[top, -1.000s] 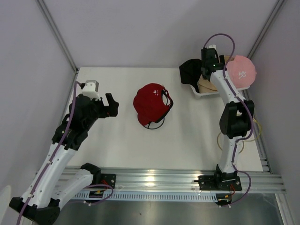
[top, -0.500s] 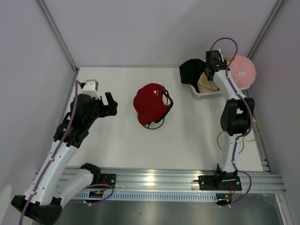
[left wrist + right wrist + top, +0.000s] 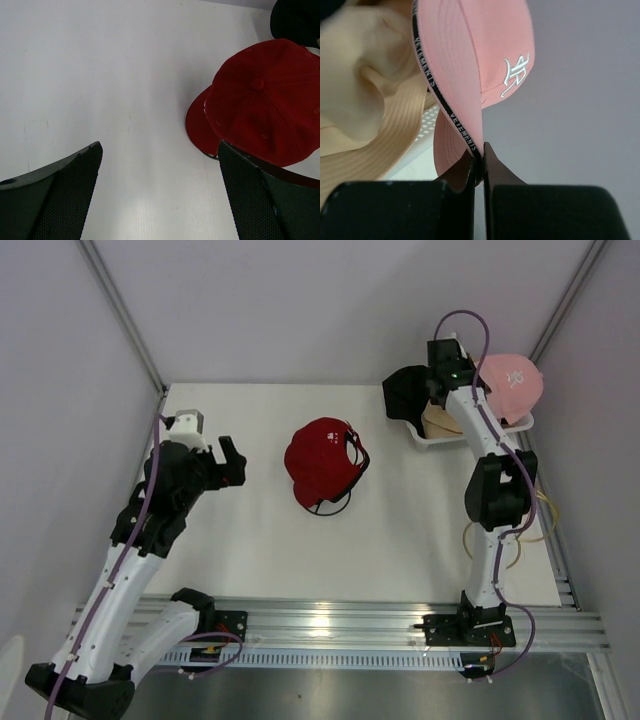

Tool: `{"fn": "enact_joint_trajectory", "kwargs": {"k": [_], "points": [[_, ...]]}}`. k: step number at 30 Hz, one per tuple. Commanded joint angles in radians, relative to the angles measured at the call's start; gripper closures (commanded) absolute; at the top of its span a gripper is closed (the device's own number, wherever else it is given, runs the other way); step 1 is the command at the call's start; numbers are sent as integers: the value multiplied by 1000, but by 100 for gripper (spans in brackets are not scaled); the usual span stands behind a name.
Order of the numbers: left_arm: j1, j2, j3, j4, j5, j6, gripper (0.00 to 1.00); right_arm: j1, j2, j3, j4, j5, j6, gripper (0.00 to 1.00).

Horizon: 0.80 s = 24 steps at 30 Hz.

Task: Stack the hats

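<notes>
The right claw (image 3: 481, 150), wide a second ago, has pinched shut on the banded edge of the pink cap (image 3: 470, 60) just above its tips, with the tan bucket hat (image 3: 360, 100) to its left, apparently in the basket (image 3: 426, 125). The left claw (image 3: 159, 150) stays spread wide over the bench (image 3: 100, 75), the red cap (image 3: 265, 105) ahead to its right.
</notes>
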Motion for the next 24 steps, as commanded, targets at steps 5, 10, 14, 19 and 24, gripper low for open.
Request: {"fn": "enact_joint_trajectory", "kwargs": {"k": [5,10,14,19,24], "points": [[9,-71,-15,40,50,0,1,193,-186,290,64,161,-347,100],[8,-85,21,78,264,-88,0,376,-261,325,-53,93,-314,100],[5,-51,98,128,311,-182,1,486,-298,341,-222,-29,-91,100],[6,35,242,147,203,-395,0,554,-476,-70,87,-55,-146,100],[5,121,192,394,301,-732,1,615,-673,-365,340,-205,-193,100]]}}
